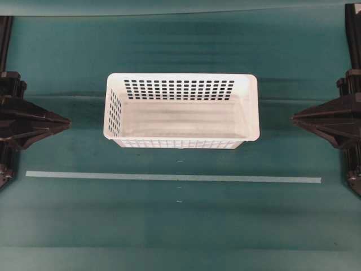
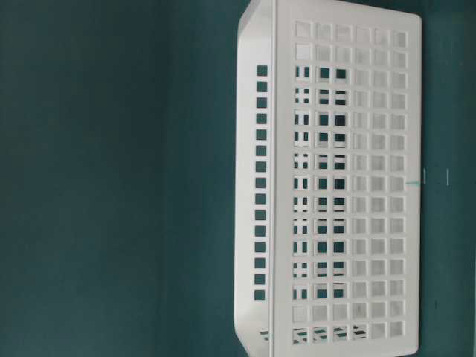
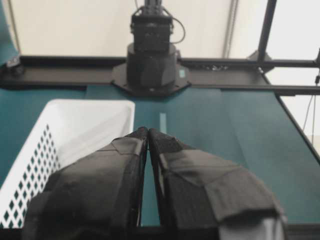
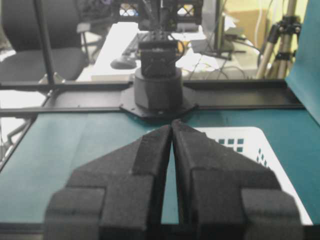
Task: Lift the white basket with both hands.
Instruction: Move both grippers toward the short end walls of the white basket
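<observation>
The white basket (image 1: 180,83) stands upright and empty on the teal table, at the middle of the overhead view. Its perforated long wall fills the table-level view (image 2: 349,186). My left gripper (image 1: 67,121) is at the left edge, shut, its tips pointing at the basket's left end with a clear gap between them. My right gripper (image 1: 294,118) mirrors it on the right, shut and apart from the basket's right end. In the left wrist view the closed gripper (image 3: 148,131) has the basket (image 3: 75,125) ahead to its left. In the right wrist view the closed gripper (image 4: 171,125) has the basket (image 4: 245,142) ahead to its right.
A pale tape line (image 1: 169,177) runs across the table in front of the basket. Black arm bases sit at both sides (image 1: 8,118) (image 1: 352,121). Beyond the table in the right wrist view are a chair (image 4: 40,45) and a cluttered desk (image 4: 200,45).
</observation>
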Controlling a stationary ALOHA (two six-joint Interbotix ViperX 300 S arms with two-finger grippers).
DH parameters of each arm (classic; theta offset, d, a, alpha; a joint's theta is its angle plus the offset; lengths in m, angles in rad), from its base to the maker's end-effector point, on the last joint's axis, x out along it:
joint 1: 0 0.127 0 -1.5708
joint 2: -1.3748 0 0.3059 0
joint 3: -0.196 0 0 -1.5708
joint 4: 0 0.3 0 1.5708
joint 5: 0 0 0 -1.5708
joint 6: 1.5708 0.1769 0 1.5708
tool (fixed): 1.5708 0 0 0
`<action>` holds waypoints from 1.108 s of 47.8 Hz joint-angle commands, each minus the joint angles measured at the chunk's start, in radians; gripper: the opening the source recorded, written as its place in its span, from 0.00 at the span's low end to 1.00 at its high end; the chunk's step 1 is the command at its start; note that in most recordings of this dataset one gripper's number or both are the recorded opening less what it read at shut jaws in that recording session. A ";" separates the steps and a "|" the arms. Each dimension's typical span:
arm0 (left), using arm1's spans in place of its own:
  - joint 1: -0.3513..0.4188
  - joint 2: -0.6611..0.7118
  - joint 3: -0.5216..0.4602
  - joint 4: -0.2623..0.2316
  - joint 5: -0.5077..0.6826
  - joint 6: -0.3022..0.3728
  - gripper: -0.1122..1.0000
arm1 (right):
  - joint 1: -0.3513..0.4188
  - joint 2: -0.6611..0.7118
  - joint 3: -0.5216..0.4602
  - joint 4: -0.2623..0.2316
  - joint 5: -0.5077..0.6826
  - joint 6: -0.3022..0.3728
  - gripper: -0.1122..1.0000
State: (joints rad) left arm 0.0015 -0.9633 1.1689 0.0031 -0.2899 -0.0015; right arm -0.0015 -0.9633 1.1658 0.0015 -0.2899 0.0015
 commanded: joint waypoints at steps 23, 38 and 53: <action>0.063 0.028 -0.123 0.012 0.176 -0.256 0.06 | -0.130 0.049 -0.133 0.275 0.376 0.425 0.12; 0.123 0.051 -0.255 0.012 0.460 -0.618 0.06 | -0.293 0.219 -0.370 0.281 0.873 0.586 0.12; 0.172 0.135 -0.357 0.018 0.798 -1.054 0.06 | -0.348 0.367 -0.509 0.256 1.112 0.842 0.12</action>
State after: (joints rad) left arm 0.1549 -0.8514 0.8560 0.0153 0.4525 -0.9910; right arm -0.3390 -0.6228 0.6903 0.2654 0.7839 0.8053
